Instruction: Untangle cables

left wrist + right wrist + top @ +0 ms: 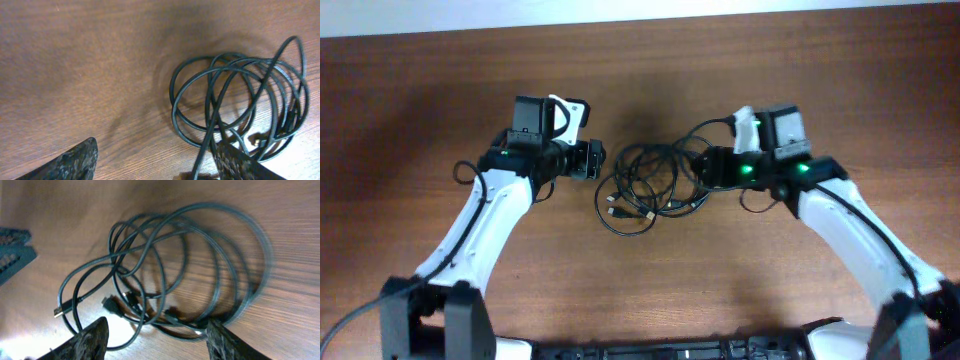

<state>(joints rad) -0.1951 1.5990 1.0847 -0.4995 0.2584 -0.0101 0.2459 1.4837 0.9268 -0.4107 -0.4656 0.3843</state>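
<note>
Sprawled between two released pincers: cables, reaching under the right gripper, just beside the left gripper; nothing grasped.

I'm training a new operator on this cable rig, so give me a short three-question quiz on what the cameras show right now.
1. True or false: the cables lie in one tangled pile between the left gripper and the right gripper.
2. In the right wrist view, the right gripper's fingers are: A) shut on a plug; B) apart, with cable loops showing between them; C) holding a white cloth.
3. Fill in: the table has a ____ surface.
Key: 1 true; 2 B; 3 wooden.
</note>
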